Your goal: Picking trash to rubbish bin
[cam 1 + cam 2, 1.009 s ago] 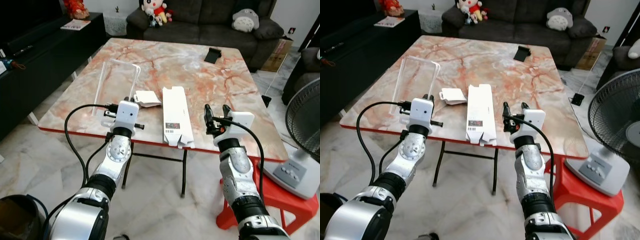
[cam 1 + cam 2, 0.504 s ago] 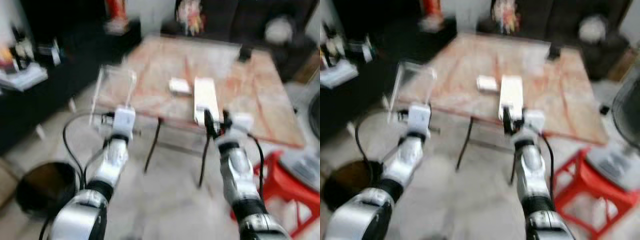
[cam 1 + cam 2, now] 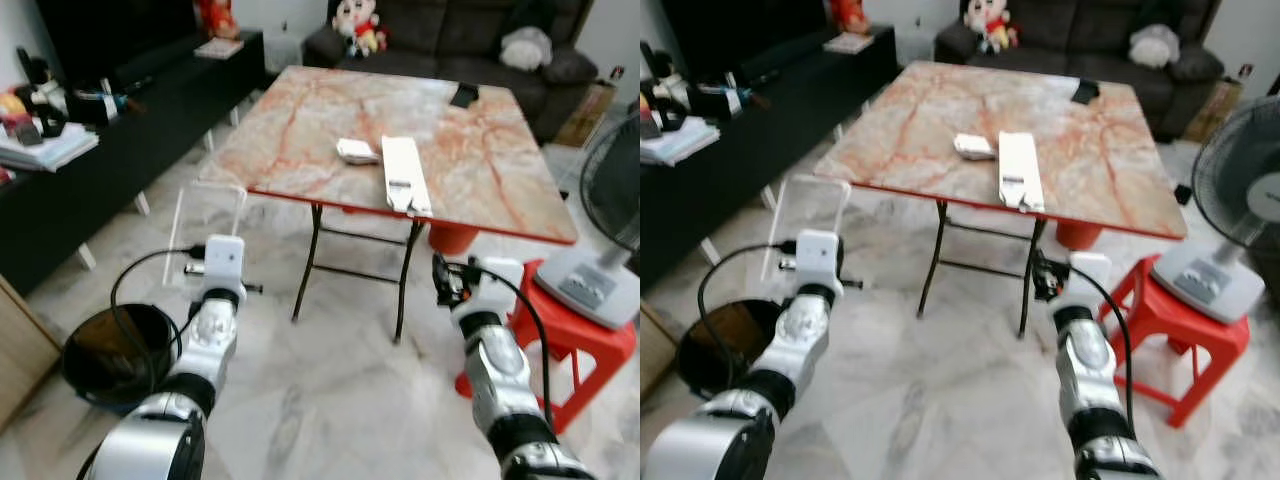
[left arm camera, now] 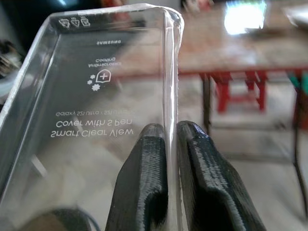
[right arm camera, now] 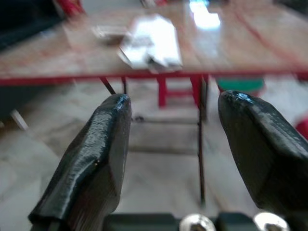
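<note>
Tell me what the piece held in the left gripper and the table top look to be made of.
The clear packaging tray, pinched in the left gripper, looks like thin glossy plastic: the room shows through it, and its printing reads reversed. The table top looks like polished marble or an imitation: pink-orange veining with a sheen.

My two arms were silver, built of rounded metal segments joined by black bands, running up from the lower corners of the frame. Each wrist ended in a white, box-shaped housing. A thin black cable looped out from my left arm in a wide arc at the lower left and plugged into the housing behind my left hand (image 3: 203, 268); a similar black cable curved along my right forearm to the housing behind my right hand (image 3: 441, 281). My fingers (image 5: 94, 159) were long, matte black and finely ribbed, with rounded tips. Two shiny screw heads sat at the base of my right fingers.
</note>
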